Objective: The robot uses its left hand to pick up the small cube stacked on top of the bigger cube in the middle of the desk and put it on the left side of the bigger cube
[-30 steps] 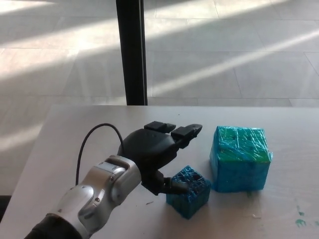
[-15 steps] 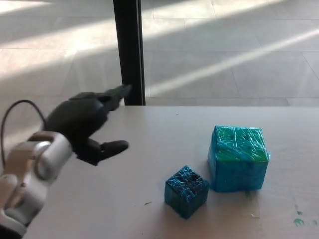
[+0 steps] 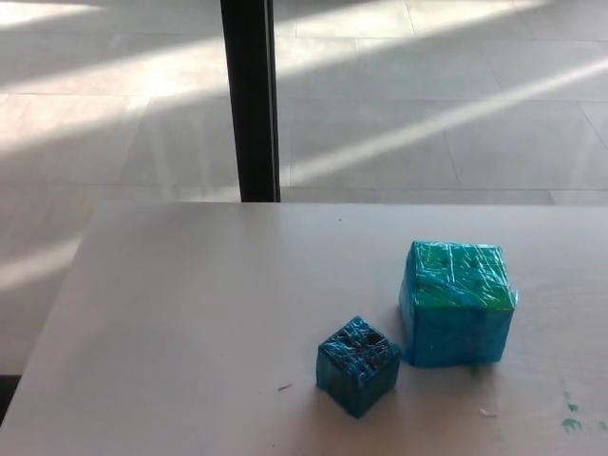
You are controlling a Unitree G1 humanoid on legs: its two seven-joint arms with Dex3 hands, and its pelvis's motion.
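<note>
Our left hand now gone from view, fingers unseen, can't tell state. Small cube (image 3: 357, 366) rests on desk (image 3: 190, 323), just left of big cube (image 3: 458, 302). We judge placement done.

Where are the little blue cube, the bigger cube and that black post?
small cube (image 3: 357, 366): head view, its top face.
bigger cube (image 3: 458, 302): head view, upper front face.
black post (image 3: 250, 100): head view, mid-height.

Two cubes on one desk (image 3: 190, 313): one small cube (image 3: 357, 366), one bigger cube (image 3: 458, 302)
</note>
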